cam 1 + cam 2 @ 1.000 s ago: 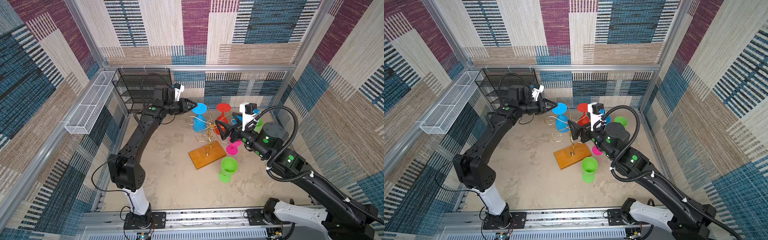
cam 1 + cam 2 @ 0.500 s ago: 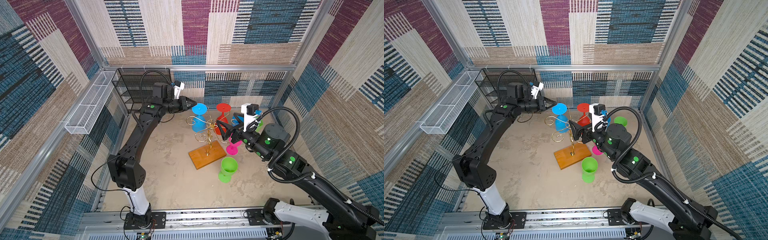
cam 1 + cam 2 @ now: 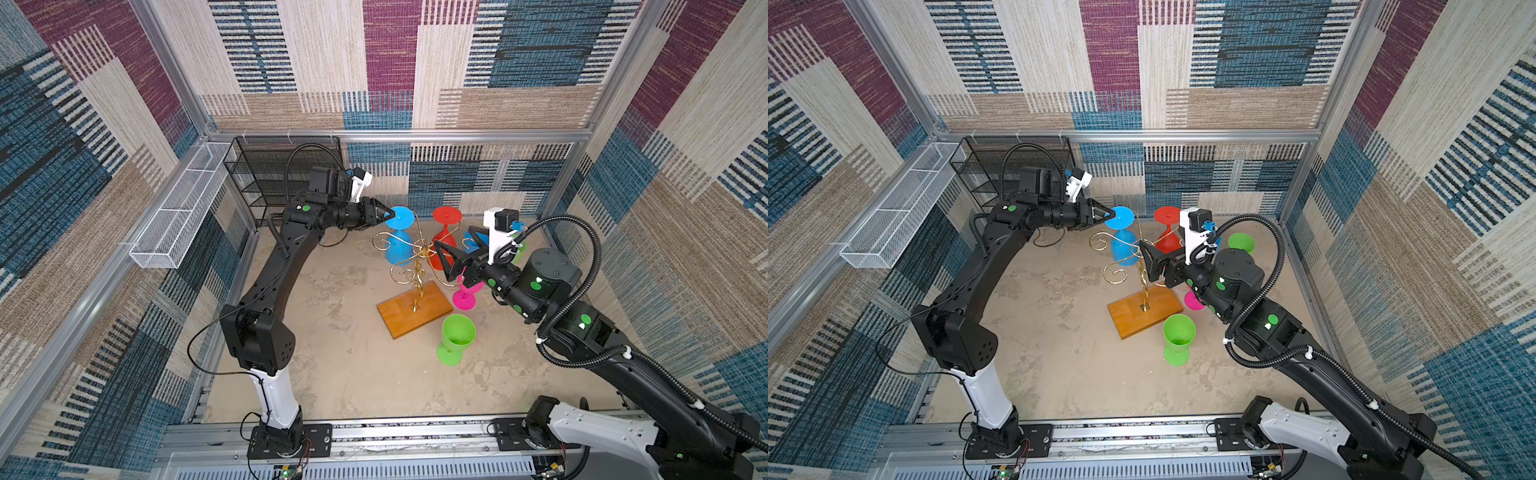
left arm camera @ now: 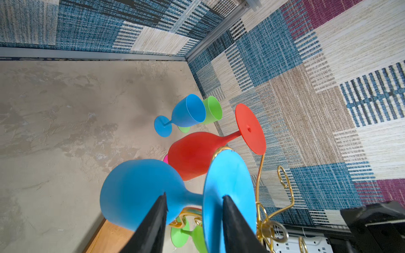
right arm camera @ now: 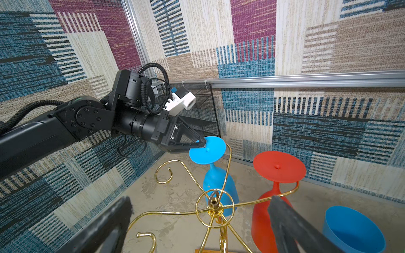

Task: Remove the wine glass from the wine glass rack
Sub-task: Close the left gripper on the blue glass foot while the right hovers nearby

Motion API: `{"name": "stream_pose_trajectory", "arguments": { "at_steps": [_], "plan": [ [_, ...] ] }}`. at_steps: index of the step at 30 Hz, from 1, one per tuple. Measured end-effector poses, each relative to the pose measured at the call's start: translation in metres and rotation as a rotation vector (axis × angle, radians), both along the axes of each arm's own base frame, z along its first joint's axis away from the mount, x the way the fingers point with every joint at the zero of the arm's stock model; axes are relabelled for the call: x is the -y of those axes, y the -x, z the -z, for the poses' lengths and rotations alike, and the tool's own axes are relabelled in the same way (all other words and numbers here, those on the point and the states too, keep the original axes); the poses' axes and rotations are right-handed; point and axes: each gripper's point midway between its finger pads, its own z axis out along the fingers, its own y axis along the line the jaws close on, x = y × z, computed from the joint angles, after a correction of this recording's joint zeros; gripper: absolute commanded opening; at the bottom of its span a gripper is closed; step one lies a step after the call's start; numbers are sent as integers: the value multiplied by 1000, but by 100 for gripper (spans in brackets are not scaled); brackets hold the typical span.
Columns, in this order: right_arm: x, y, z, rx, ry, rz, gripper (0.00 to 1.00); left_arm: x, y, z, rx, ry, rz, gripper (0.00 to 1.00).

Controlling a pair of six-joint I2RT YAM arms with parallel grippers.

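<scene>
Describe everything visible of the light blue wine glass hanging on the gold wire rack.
The light blue wine glass looks like matte plastic: flat round foot, short stem, rounded bowl. It hangs upside down, foot uppermost, its stem in a curled arm of the gold wire rack, next to a hanging red wine glass. The left gripper brackets the foot's rim with jaws apart; contact cannot be told.
</scene>
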Motion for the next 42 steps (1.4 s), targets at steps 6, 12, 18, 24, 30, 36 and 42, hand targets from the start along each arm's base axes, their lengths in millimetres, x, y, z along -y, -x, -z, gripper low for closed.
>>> {"name": "stream_pose_trajectory", "arguments": {
  "at_steps": [6, 12, 18, 24, 30, 36, 42],
  "plan": [
    [1, 1, 0, 1, -1, 1, 99, 1, 0, -3, 11, 6, 5, 25],
    [2, 1, -1, 3, -3, 1, 99, 1, -1, -5, 25, 10, 4, 14],
    [4, 2, 0, 3, -3, 9, 99, 4, 1, -21, 73, 46, 29, 1],
    [8, 3, 0, 6, -6, 19, 99, 5, 1, -24, 65, 56, 20, 0],
    [8, 3, 0, 6, -6, 19, 99, 7, 3, -25, 47, 79, 32, 0],
    [9, 4, -1, 10, -10, 19, 99, 9, 3, -29, 27, 118, 38, 0],
    [10, 5, -2, 13, -13, 19, 99, 9, -2, -35, 20, 160, 25, 0]
  ]
}}
